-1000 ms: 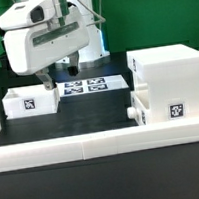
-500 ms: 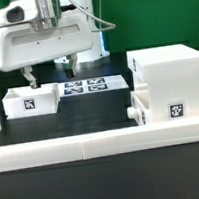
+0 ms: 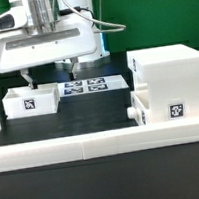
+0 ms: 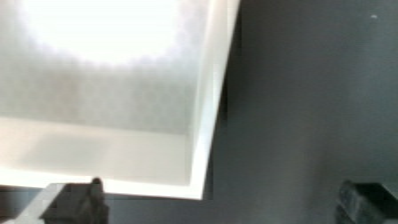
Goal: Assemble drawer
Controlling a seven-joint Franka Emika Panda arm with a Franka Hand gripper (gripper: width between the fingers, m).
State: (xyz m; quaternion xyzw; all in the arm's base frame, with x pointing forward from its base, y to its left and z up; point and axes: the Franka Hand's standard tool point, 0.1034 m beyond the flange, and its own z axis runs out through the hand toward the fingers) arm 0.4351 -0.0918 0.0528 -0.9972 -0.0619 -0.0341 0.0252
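The drawer's tall white housing [image 3: 168, 71] stands at the exterior view's right. One knobbed tray [image 3: 161, 108] with a tag sits in its lower front. The other tray [image 3: 29, 100], tagged, lies loose at the left. My gripper [image 3: 48, 76] hovers just above the loose tray, open and empty. One finger is over the tray and the other is beyond the tray's right wall. In the wrist view the tray's white hollow [image 4: 107, 90] fills one side, and the dark fingertips [image 4: 71, 200] of my gripper [image 4: 222, 205] straddle its side wall.
The marker board [image 3: 84, 86] lies flat on the black table between the loose tray and the housing. A long low white border wall [image 3: 102, 139] runs across the front. A green backdrop stands behind.
My gripper has moved to the exterior view's left, still over the loose tray. It stays open. The trays and housing have not moved.
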